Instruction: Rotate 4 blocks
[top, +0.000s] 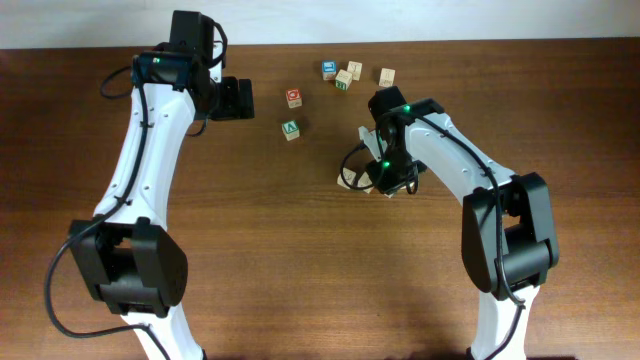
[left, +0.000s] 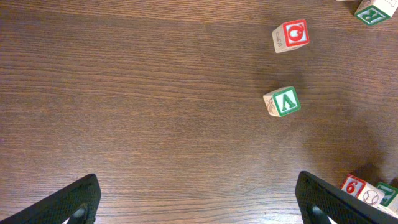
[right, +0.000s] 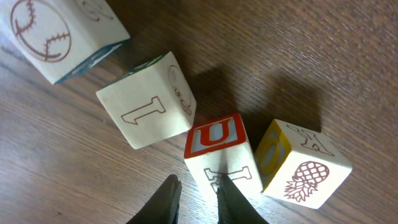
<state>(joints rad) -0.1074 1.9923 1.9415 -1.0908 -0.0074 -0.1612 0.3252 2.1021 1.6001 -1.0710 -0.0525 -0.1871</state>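
Four blocks lie close together under my right wrist: a baseball block (right: 50, 37), a block with a "1" (right: 146, 106), a red U block (right: 217, 140) and a yellow pineapple block (right: 301, 168). My right gripper (right: 200, 186) is nearly shut with nothing between its fingers. Its right fingertip (right: 233, 190) rests against the U block's near face. In the overhead view this gripper (top: 372, 180) covers most of the cluster (top: 346, 181). My left gripper (top: 245, 98) hangs wide open and empty (left: 198, 190) at the back left, away from the cluster (left: 372, 196).
A cube with a red ring face (top: 293, 97) and a cube with a green V face (top: 291, 129) sit between the arms. Several more cubes (top: 343, 79) are grouped at the back, with one (top: 387, 75) a little to their right.
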